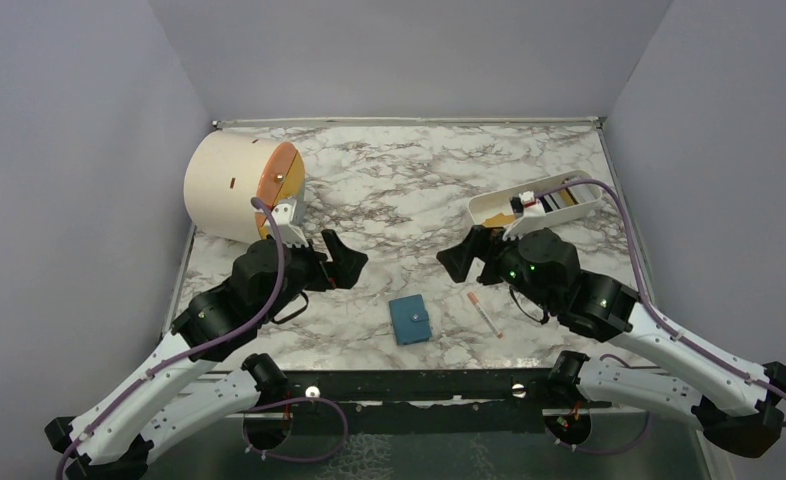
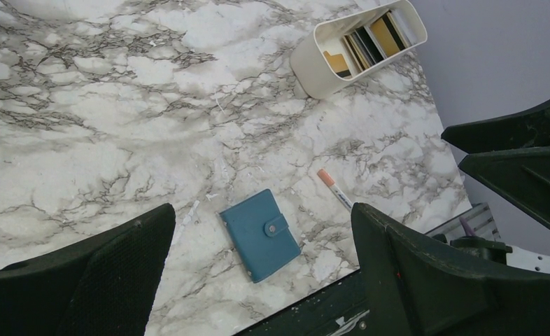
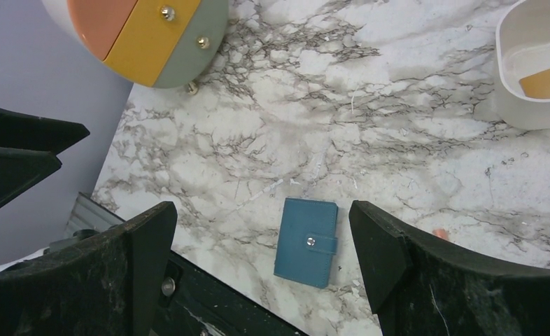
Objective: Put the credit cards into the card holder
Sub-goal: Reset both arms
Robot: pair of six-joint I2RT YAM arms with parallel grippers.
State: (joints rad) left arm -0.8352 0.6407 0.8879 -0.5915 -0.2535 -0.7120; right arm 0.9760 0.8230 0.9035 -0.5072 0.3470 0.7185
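Card holder (image 1: 409, 320) (snapped shut) lies flat on the counter (image 1: 389, 200) while left fingers (image 2: 97, 273) and right fingers (image 3: 426, 273) both stand wide apart.

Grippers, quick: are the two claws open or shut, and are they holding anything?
Left gripper: open, holding nothing.
Right gripper: open, holding nothing.

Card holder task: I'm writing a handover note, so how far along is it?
Done: nothing yet; the card holder lies snapped shut on the table, and the credit cards sit in the white tray. In hand: nothing; the left gripper and right gripper are both open and empty. Left: open the holder, fetch the cards, slot them in.
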